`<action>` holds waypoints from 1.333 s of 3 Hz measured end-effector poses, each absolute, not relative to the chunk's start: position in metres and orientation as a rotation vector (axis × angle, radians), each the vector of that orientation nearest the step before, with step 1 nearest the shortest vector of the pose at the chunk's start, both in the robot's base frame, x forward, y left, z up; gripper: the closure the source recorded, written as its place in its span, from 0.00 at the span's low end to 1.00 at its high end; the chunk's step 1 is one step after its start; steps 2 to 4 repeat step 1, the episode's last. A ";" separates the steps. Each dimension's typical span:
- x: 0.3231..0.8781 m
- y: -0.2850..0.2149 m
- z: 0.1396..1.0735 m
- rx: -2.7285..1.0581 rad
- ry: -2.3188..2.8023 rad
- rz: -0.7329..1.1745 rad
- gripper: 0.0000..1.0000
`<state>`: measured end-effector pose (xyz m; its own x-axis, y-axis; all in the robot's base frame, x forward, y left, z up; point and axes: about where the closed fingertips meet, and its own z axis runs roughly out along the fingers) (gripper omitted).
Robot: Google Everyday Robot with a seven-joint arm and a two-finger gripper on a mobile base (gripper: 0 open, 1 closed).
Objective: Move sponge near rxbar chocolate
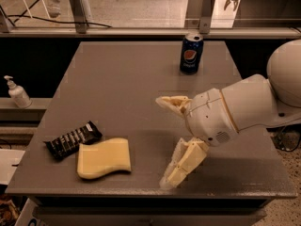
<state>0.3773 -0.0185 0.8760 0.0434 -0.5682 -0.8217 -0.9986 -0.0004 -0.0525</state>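
Observation:
The pale yellow sponge (104, 157) lies flat on the grey table (127, 88) near the front left. The rxbar chocolate (73, 140), a black wrapper with white lettering, lies just left of it, touching or almost touching its upper left corner. My gripper (164, 142) is to the right of the sponge, apart from it, above the table. Its two cream fingers are spread wide, one (173, 103) pointing left at mid-table and one (183, 164) pointing down toward the front edge. It holds nothing.
A blue Pepsi can (191, 53) stands upright at the back of the table. A white pump bottle (16, 92) stands on a ledge to the left, off the table. A rail with metal posts runs behind the table.

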 end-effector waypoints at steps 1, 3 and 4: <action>0.377 -0.018 0.876 -1.650 1.602 0.811 0.00; 0.377 -0.018 0.876 -1.650 1.602 0.811 0.00; 0.377 -0.018 0.876 -1.650 1.602 0.811 0.00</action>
